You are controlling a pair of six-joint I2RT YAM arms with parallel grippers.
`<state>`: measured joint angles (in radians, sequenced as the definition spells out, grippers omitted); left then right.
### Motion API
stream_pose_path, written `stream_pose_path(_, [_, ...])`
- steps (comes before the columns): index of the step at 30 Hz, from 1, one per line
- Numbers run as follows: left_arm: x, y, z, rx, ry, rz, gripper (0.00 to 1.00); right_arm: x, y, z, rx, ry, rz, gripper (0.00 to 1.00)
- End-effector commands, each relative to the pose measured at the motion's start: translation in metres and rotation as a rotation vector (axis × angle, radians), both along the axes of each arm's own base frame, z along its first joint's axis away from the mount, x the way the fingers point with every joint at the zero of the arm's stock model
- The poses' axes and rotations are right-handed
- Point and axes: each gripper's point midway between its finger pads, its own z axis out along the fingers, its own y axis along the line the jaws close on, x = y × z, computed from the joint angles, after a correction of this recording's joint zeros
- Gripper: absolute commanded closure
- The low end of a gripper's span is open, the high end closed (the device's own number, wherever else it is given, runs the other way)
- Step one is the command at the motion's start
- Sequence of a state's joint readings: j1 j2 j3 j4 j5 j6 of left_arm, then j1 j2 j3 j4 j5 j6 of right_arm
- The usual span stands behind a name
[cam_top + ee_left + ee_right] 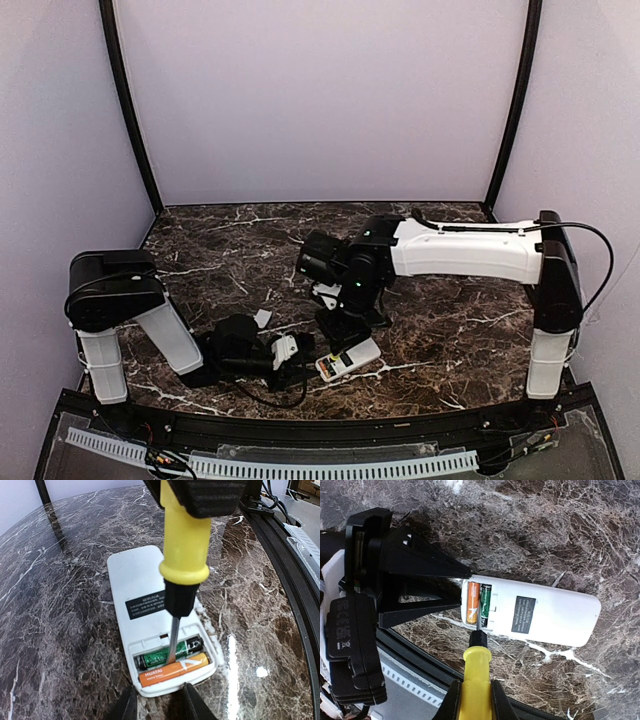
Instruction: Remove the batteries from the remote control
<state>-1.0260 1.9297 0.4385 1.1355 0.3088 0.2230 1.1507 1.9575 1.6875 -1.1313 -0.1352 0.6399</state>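
— While our right jaws clamp the screwdriver [185, 545], where are the batteries [175, 671]?
— We see 2 in the open bay of the remote control [136, 572], lying on the table [55, 610]; the tip rests between them, and our left jaws stand open against that end.

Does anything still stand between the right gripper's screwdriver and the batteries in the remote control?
Nothing visible does. The compartment of the remote control lies open, both batteries sit bare in it, and the screwdriver in the right gripper has its tip right at them.
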Motion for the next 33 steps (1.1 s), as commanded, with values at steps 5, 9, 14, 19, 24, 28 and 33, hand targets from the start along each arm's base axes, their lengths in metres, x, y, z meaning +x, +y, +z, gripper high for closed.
stream_pose_path(5, [-0.003, -0.002, -0.007, 0.021, 0.027, -0.003, 0.7, -0.004, 0.009, -0.017, 0.171, 0.085, 0.043, 1.0])
stream_pose_path(9, [-0.003, -0.002, -0.007, 0.023, 0.032, -0.003, 0.7, -0.005, 0.005, -0.019, 0.216, 0.112, 0.046, 1.0])
stream_pose_path(14, [-0.003, -0.002, -0.008, 0.029, 0.037, -0.002, 0.71, -0.004, 0.001, -0.016, 0.282, 0.136, 0.041, 1.0])
stream_pose_path(19, [-0.003, -0.003, -0.009, 0.039, 0.044, -0.005, 0.71, -0.001, -0.004, -0.018, 0.306, 0.143, 0.03, 1.0])
stream_pose_path(24, [-0.002, -0.005, -0.007, 0.038, 0.046, -0.006, 0.71, -0.002, -0.005, -0.019, 0.328, 0.15, 0.029, 1.0])
stream_pose_path(28, [-0.002, -0.006, -0.005, 0.031, 0.057, -0.004, 0.72, -0.001, -0.01, -0.016, 0.344, 0.146, 0.021, 1.0])
stream_pose_path(33, [-0.001, -0.009, -0.004, 0.03, 0.065, -0.004, 0.72, 0.003, -0.016, -0.014, 0.356, 0.137, 0.011, 1.0])
